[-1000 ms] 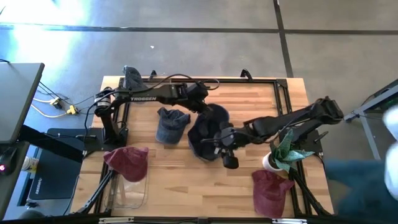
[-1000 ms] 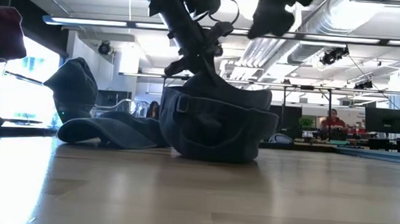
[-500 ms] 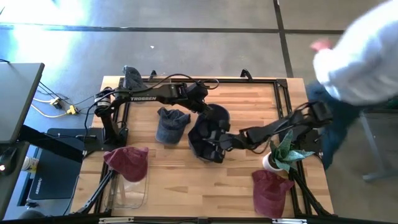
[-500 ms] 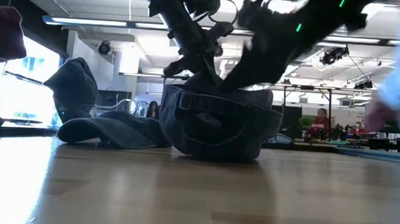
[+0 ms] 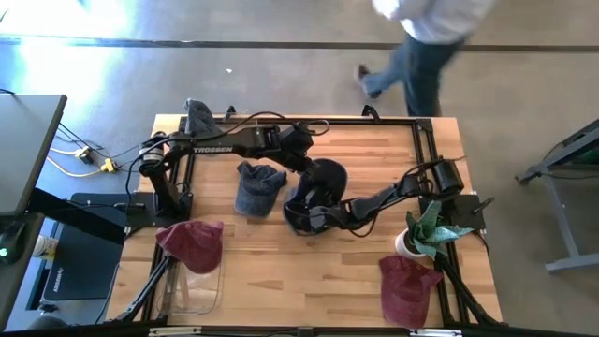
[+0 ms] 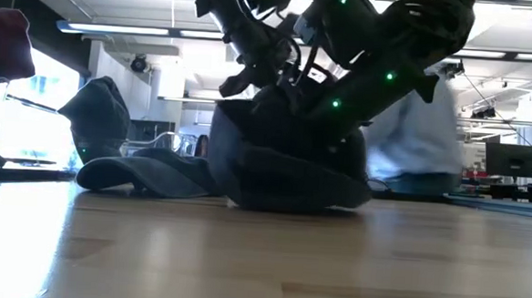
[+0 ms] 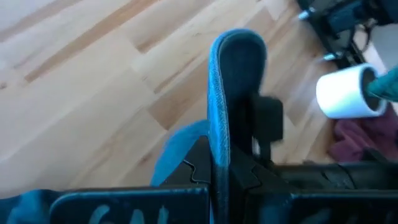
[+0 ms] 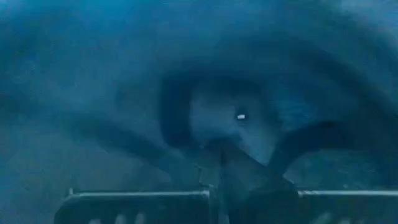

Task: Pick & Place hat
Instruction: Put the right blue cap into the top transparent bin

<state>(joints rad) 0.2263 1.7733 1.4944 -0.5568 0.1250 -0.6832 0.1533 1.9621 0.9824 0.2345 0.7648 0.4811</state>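
A dark navy hat [image 5: 316, 187] sits on the wooden table near its middle, and both grippers are on it. My left gripper [image 7: 221, 167] reaches in from the table's left and is shut on the hat's brim. My right gripper [image 8: 217, 163] comes from the table's right and is buried inside the hat's crown, its fingers shut. In the low view the hat [image 6: 283, 173] rests on the table by its lower edge, with both arms above it. My left gripper pinches the brim [image 7: 231, 93] between its two fingers, slanting down from the table's far left. The brim stands edge-on out beyond the fingertips. My right gripper is shut on the inner cloth of the crown [image 8: 217, 140], where folds run together at its fingertips. It enters low from the table's right, and the hat hides the rest.
A washed denim hat [image 5: 257, 187] lies just left of the navy one. Red hats lie near left [image 5: 192, 241] and near right [image 5: 407, 285], and another hat [image 5: 198, 114] at the far left corner. A potted plant [image 5: 421, 234] stands beside my right arm. A person [image 5: 426, 37] walks beyond the far edge.
My right gripper has dropped from above the hat and gone toward the table's left, into the crown, tipping closer to level. The navy hat has sagged and spread at its near right side. A person has walked from right to left behind the table.
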